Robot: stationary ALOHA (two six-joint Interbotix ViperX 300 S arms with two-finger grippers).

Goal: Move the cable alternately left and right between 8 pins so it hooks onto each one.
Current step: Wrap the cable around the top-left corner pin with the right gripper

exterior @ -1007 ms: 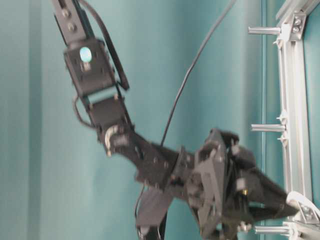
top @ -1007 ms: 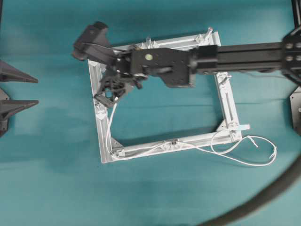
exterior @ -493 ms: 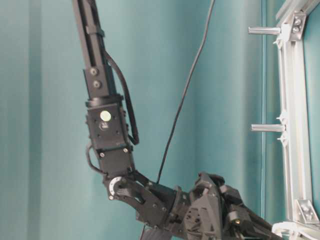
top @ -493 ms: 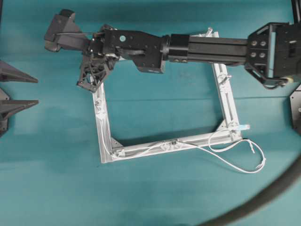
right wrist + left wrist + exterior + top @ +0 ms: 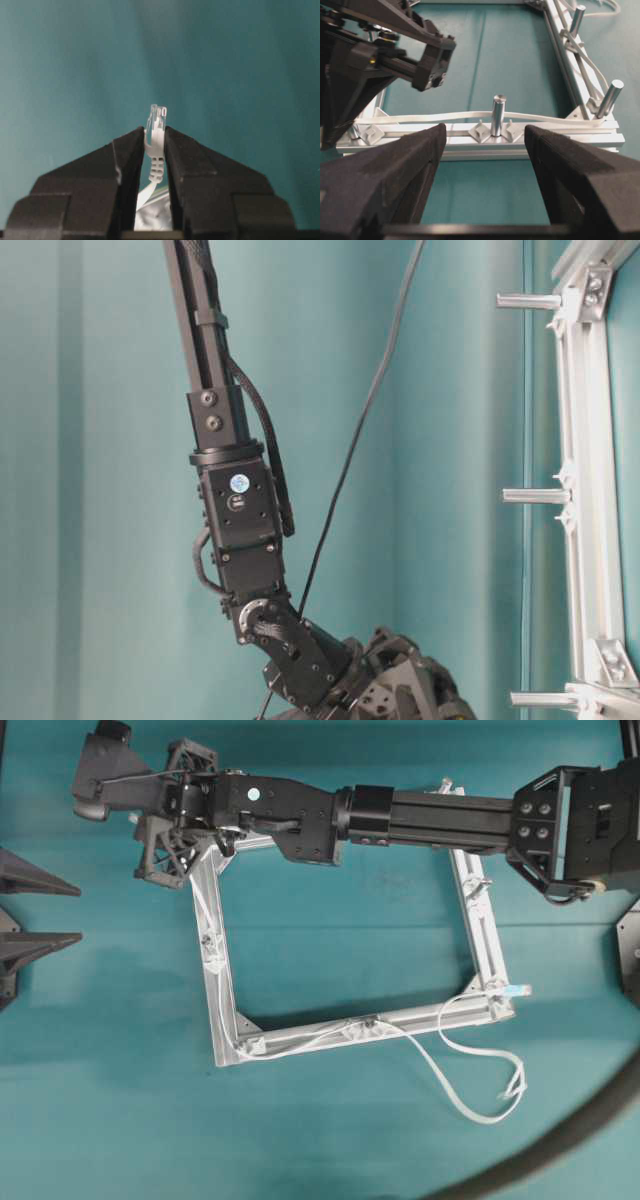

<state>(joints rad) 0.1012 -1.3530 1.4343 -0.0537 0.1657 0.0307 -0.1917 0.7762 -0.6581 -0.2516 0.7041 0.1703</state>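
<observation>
The silver frame (image 5: 482,935) lies mid-table with upright pins (image 5: 535,496) on its rails. The white cable (image 5: 222,990) runs down the frame's left rail, along the near rail, then loops loosely off the lower right corner (image 5: 470,1105); its light-blue plug (image 5: 517,990) rests by that corner. My right gripper (image 5: 155,870) reaches across to just outside the far left corner and is shut on the cable's clear plug end (image 5: 156,132). My left gripper (image 5: 80,913) stays open at the table's left edge. In the left wrist view the cable (image 5: 445,117) passes behind a pin (image 5: 497,115).
A thick dark hose (image 5: 560,1140) curves across the lower right corner of the table. The right arm's long black links (image 5: 430,815) span the frame's far rail. Teal cloth covers the table.
The right gripper has carried the cable end from over the left rail up and left past the far left corner. The slack loop at the lower right has shrunk and drawn inward.
</observation>
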